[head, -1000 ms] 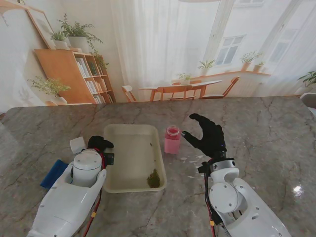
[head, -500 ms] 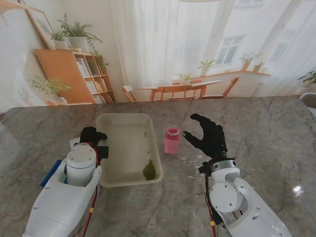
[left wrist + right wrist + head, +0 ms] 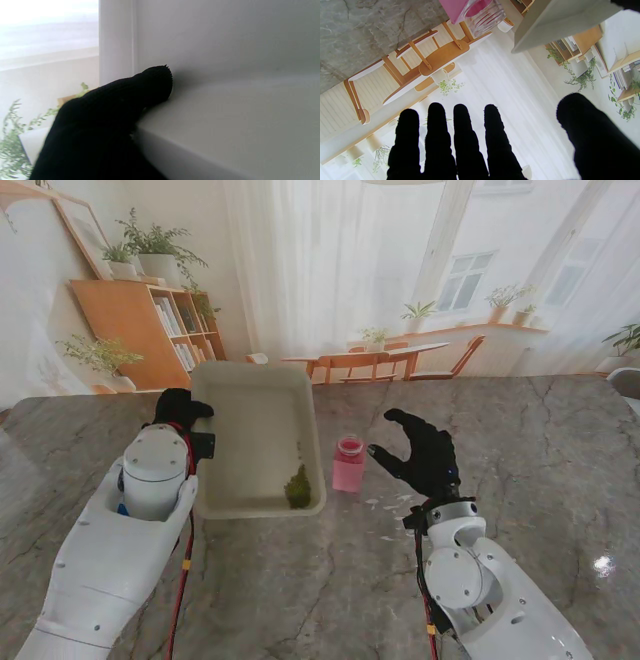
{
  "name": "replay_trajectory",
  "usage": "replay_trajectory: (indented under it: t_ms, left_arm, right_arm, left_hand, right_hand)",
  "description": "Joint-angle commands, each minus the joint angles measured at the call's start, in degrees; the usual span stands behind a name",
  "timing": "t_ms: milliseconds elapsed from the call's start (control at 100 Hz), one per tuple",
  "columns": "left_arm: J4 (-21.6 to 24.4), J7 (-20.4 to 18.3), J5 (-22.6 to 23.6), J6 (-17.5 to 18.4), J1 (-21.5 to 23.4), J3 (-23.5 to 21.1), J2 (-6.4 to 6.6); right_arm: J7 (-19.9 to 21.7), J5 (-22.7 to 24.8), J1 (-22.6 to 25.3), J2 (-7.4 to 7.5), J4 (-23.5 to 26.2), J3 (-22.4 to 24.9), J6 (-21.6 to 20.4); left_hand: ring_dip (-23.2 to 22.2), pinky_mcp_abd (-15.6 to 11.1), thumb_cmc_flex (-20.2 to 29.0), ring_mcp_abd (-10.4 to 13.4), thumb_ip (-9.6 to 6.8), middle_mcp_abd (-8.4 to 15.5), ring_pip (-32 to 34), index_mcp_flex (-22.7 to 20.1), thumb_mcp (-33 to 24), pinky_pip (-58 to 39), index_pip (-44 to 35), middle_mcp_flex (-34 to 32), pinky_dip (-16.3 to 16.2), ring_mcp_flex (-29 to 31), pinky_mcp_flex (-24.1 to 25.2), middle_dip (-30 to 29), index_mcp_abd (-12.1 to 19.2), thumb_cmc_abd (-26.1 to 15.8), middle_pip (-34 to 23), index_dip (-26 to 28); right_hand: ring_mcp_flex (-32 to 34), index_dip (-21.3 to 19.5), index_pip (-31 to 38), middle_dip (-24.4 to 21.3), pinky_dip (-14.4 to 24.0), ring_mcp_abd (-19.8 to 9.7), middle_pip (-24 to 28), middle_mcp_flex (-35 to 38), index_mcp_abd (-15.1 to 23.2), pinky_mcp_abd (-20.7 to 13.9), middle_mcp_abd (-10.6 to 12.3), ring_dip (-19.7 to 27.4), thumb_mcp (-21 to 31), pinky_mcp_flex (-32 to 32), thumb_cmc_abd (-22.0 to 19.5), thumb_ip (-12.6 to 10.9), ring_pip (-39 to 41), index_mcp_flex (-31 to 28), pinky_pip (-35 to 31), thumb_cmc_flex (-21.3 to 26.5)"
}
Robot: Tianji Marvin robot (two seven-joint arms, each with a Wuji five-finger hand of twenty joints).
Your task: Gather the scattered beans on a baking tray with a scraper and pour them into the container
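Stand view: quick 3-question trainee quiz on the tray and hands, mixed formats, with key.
1. True or false: the right hand is holding the pink container.
2. Which hand grips the baking tray? A) left hand B) right hand C) neither
3. Fill in: the pile of green beans sits in the tray corner nearest the pink ____.

Key:
1. False. The right hand is open, fingers spread, beside the container on its right and apart from it.
2. A. The left hand is closed on the tray's left rim.
3. container.
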State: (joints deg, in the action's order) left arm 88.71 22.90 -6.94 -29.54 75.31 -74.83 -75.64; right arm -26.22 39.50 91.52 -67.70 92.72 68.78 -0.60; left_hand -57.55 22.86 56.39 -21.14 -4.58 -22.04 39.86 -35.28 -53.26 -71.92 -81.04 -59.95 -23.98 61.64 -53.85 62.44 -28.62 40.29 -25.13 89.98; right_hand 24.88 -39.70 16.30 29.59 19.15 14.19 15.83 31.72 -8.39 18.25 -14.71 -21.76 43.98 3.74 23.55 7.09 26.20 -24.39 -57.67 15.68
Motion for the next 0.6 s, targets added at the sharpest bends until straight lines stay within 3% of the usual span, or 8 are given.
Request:
replay_trajectory:
  t_ms: [0,330,590]
  left_arm:
    - [0.4,-0.5,-0.2,0.6,-2.4,0.6,-0.32]
    - [-3.0,-3.1,0.4,3.4,-8.9,3.6,0.01]
    - [-7.4,-5.0,1.5,5.7,-13.8,5.5,0.19]
  right_arm:
    - [2.0,0.4,-1.0,0.42,0.7,0.3,-0.3]
    - [6.7,2.3,-6.1,1.46,1.4,0.6,-2.5]
    - [7.7,2.1,-11.5,1.38,-0.2,-2.0,-3.7]
  left_hand:
    - [-1.6,-13.2,7.5,9.6,-2.20,9.6,2.3,3.5,-8.5,-9.6,2.3,-1.4,-7.8,4.8,-3.6,1.6,-11.4,-0.2,-4.1,0.0]
    - [-1.6,-13.5,7.6,9.7,-2.17,9.7,1.7,3.6,-7.8,-8.8,2.2,-1.1,-8.1,4.4,-3.5,1.5,-11.4,-0.7,-3.9,0.0]
    - [-1.5,-13.5,7.7,9.7,-2.17,9.7,1.2,4.0,-7.4,-8.1,2.2,-0.9,-8.2,4.2,-3.4,1.4,-11.4,-0.9,-3.7,0.0]
  right_hand:
    - [0.5,1.2,0.5,-0.1,1.2,-1.5,-0.5,0.3,2.0,0.5,1.4,-1.0,-1.2,0.3,-1.3,-2.0,-0.5,-1.0,0.5,0.4]
    - [0.8,1.3,0.6,-0.2,1.2,-2.1,-0.6,0.5,2.6,0.5,2.0,-0.5,-1.3,0.4,-1.6,-2.0,-1.3,-1.1,0.6,0.5]
    - [1.3,1.4,0.8,-0.2,1.2,-2.4,-0.3,0.9,2.6,0.5,3.0,-0.3,-1.4,0.9,-1.7,-2.1,-1.6,-1.4,0.6,0.8]
